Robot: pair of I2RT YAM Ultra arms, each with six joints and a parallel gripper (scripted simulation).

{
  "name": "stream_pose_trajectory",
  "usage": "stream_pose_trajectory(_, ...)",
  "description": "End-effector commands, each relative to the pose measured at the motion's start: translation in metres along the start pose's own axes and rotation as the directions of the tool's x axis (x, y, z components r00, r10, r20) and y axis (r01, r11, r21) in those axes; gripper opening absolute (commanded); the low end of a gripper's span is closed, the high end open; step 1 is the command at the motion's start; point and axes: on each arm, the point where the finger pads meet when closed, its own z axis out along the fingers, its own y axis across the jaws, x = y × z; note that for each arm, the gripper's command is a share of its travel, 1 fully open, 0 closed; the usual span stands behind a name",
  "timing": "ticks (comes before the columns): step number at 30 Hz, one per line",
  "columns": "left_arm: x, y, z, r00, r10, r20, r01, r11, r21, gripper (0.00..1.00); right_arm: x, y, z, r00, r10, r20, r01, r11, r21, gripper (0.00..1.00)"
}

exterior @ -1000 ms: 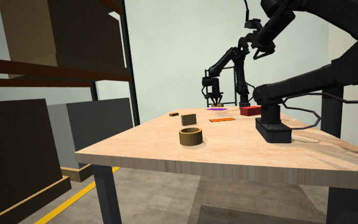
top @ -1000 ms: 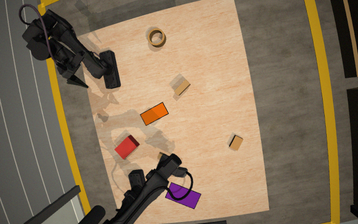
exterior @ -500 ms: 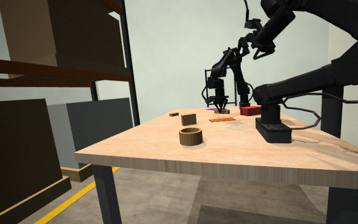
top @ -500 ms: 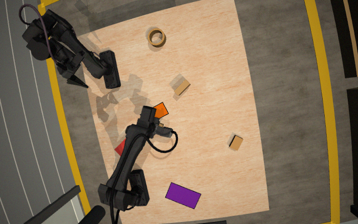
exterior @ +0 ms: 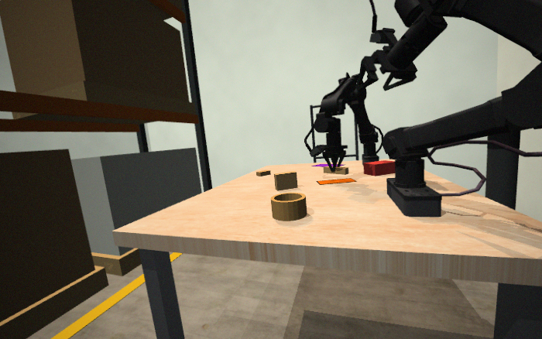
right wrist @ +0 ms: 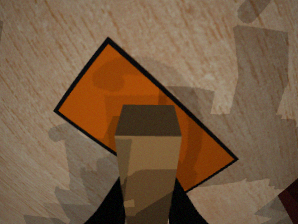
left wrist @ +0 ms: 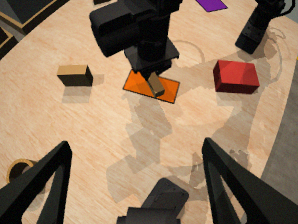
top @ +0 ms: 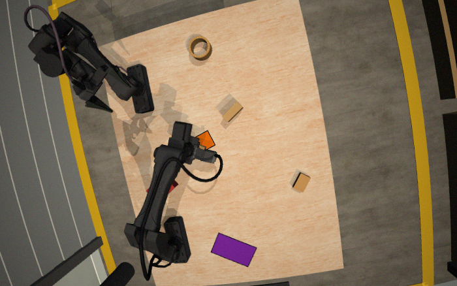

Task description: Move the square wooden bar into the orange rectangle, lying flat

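My right gripper [top: 199, 150] is shut on the square wooden bar [right wrist: 148, 169] and holds it over the orange rectangle. In the right wrist view the bar's far end sits over the rectangle's middle and its shadow falls on the orange. The bar [left wrist: 156, 83] and the orange rectangle [left wrist: 148, 90] also show in the left wrist view, under the right arm. In the exterior view the bar [exterior: 335, 170] hangs low at the right gripper [exterior: 334, 162], near the orange rectangle [exterior: 336, 180]. My left gripper [left wrist: 135, 145] [top: 97, 102] is open and empty, high up by the table's edge.
A purple rectangle [top: 233, 249] lies near the right arm's base. A red block [left wrist: 236, 76] sits beside the orange rectangle, partly hidden under the right arm [top: 172, 186]. A wooden ring [top: 199, 47] and two wooden blocks [top: 232, 111] [top: 300, 181] lie farther off.
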Motion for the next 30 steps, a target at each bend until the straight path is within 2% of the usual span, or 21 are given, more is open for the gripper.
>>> stream_pose_trajectory(1, 0.0003, -0.0009, -0.0013, 1.0, 0.0, 0.016, 0.0, 1.0, 0.003, 1.0, -0.0014, 0.0047, -0.0114, 0.997, -0.076, 0.011, 0.076, 0.997, -0.014, 0.19)
stream_pose_trajectory(4, 0.0003, -0.0009, -0.0013, 1.0, 0.0, 0.016, 0.0, 1.0, 0.003, 1.0, -0.0029, 0.0021, -0.0112, 0.974, -0.228, 0.006, 0.228, 0.974, -0.009, 0.19)
stream_pose_trajectory(6, 0.0003, -0.0009, -0.0013, 1.0, 0.0, 0.016, 0.0, 1.0, 0.003, 1.0, -0.0042, 0.0024, -0.0125, 0.938, -0.346, 0.003, 0.346, 0.938, -0.013, 0.19)
stream_pose_trajectory(12, 0.0003, -0.0009, -0.0013, 1.0, 0.0, 0.016, 0.0, 1.0, 0.003, 1.0, -0.0031, -0.0015, -0.0125, 0.823, -0.568, -0.017, 0.568, 0.823, -0.007, 0.19)
stream_pose_trajectory(14, 0.0003, -0.0009, -0.0013, 1.0, 0.0, 0.016, 0.0, 1.0, 0.003, 1.0, -0.0031, -0.0015, -0.0125, 0.823, -0.568, -0.017, 0.568, 0.823, -0.007, 0.19)
stream_pose_trajectory(18, 0.0003, -0.0009, -0.0013, 1.0, 0.0, 0.016, 0.0, 1.0, 0.003, 1.0, -0.0031, 0.0009, -0.0114, 0.742, -0.671, -0.02, 0.67, 0.742, -0.013, 0.19)
stream_pose_trajectory(22, 0.0003, -0.0009, -0.0013, 1.0, 0.0, 0.016, 0.0, 1.0, 0.003, 1.0, -0.0035, 0.001, -0.0114, 0.706, -0.708, -0.021, 0.708, 0.706, -0.014, 0.19)
stream_pose_trajectory(30, 0.0003, -0.0009, -0.0013, 1.0, 0.0, 0.016, 0.0, 1.0, 0.003, 1.0, -0.0051, 0.0015, -0.0113, 0.723, -0.691, -0.014, 0.691, 0.723, -0.009, 0.19)
